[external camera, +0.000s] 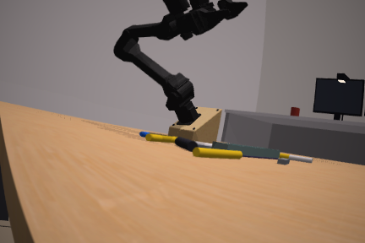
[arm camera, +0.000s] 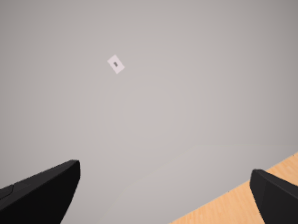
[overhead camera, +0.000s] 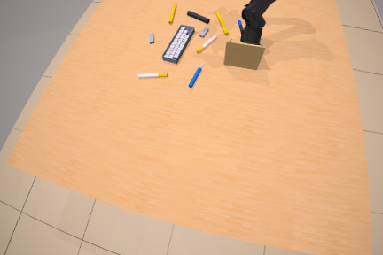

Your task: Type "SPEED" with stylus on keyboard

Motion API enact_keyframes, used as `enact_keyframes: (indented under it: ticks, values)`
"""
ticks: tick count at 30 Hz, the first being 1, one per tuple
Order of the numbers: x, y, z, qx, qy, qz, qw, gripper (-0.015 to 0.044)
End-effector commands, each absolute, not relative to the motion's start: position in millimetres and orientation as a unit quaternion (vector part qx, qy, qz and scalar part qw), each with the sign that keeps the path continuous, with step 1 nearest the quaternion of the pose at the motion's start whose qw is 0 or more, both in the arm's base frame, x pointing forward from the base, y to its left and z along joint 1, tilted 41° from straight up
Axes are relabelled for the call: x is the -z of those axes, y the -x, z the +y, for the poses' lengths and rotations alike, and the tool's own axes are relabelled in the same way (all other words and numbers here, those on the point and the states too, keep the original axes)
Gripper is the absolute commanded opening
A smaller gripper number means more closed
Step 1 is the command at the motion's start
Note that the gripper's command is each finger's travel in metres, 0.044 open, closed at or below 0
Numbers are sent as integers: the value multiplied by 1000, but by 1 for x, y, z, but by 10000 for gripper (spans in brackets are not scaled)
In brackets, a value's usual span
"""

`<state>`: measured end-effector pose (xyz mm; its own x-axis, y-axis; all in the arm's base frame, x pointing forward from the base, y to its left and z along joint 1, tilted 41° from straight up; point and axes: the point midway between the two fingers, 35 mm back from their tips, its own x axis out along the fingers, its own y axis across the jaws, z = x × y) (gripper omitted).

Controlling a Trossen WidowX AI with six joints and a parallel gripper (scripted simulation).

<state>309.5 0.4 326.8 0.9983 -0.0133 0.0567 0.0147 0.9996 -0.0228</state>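
Observation:
The keyboard [overhead camera: 178, 44] [external camera: 257, 150], dark-framed with white keys, lies on the wooden desk [overhead camera: 191, 145] [external camera: 139, 193]. A blue pen-like stylus with a thin pale tip [overhead camera: 195, 76] lies in front of and to the right of the keyboard in the top view; it cannot be made out in the exterior view. My gripper [external camera: 237, 8] [arm camera: 165, 173] is open and empty, raised high above the desk. The wrist view shows the wall and a desk edge between and beyond the spread fingers, with no stylus or keyboard.
Around the keyboard lie yellow sticks [overhead camera: 172, 13] [overhead camera: 222, 23], a black cylinder [overhead camera: 198, 17], white-and-yellow markers [overhead camera: 207, 44] [overhead camera: 152, 75] and small grey blocks [overhead camera: 152, 37] [overhead camera: 204, 32]. A blue-ended black pen [overhead camera: 240, 24] lies by the arm's tan base [overhead camera: 244, 55] [external camera: 198, 132].

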Motion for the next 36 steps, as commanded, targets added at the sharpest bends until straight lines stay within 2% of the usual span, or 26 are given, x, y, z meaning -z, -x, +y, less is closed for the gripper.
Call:
enact_keyframes:
  ticks: [1,9,17,30,36]
  values:
    - [-324,-311,0,8,10,-22,1000,414]
    - [-211,-363,4,68,-41,228,970,204]
    - [-96,-367,7,172,-31,447,877,0]
    - [27,-313,-3,336,132,645,674,0]
    - [31,-310,-4,342,144,651,663,0]
